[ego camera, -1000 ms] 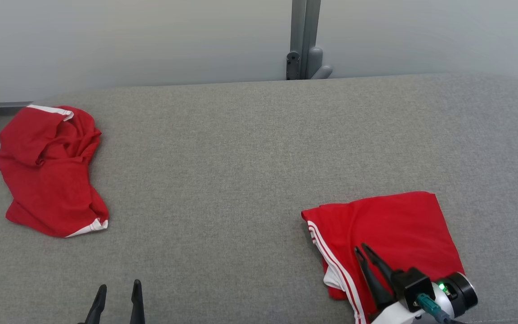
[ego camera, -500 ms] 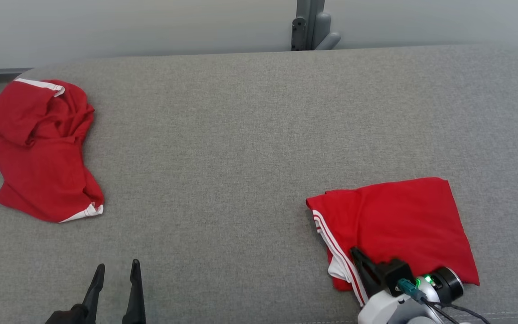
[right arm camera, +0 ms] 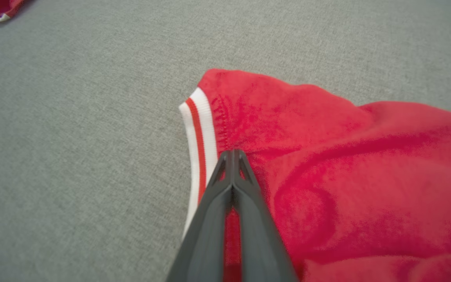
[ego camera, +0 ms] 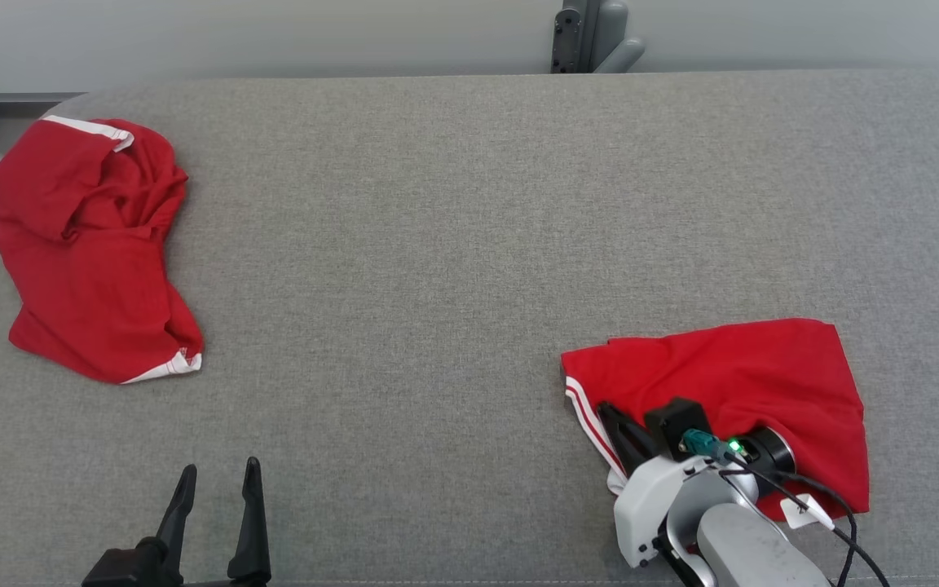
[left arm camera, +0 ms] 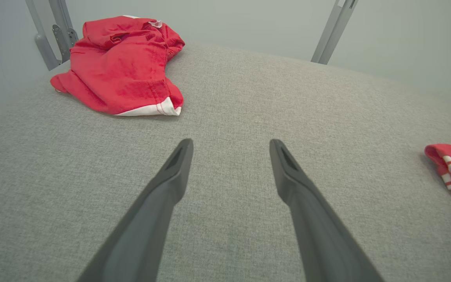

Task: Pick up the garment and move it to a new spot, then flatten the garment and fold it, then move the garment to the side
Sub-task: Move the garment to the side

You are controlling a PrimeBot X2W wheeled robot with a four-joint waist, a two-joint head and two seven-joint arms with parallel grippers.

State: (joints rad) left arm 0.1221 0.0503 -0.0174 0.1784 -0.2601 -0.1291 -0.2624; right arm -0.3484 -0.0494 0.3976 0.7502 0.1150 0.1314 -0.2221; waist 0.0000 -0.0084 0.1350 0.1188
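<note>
The garment (ego camera: 763,375) is red with a white striped edge and lies folded on the grey padded table (ego camera: 437,244), near right. My right gripper (ego camera: 605,408) is shut on it beside that striped edge. In the right wrist view the fingers (right arm camera: 233,152) meet at their tips, and the red cloth (right arm camera: 347,176) puckers around them. My left gripper (ego camera: 220,469) stands open at the near left over bare table. The left wrist view shows its fingers (left arm camera: 231,143) wide apart with nothing between them, and the garment's edge (left arm camera: 448,164) far right.
A second red garment (ego camera: 86,253) lies crumpled at the far left corner, also seen in the left wrist view (left arm camera: 123,66). A grey metal post (ego camera: 592,33) rises behind the table's far edge. Bare grey surface spans the middle.
The right gripper's fingers have closed and come down onto the garment's striped edge, and the cloth now wrinkles there. The head camera has shifted. The left gripper stays open.
</note>
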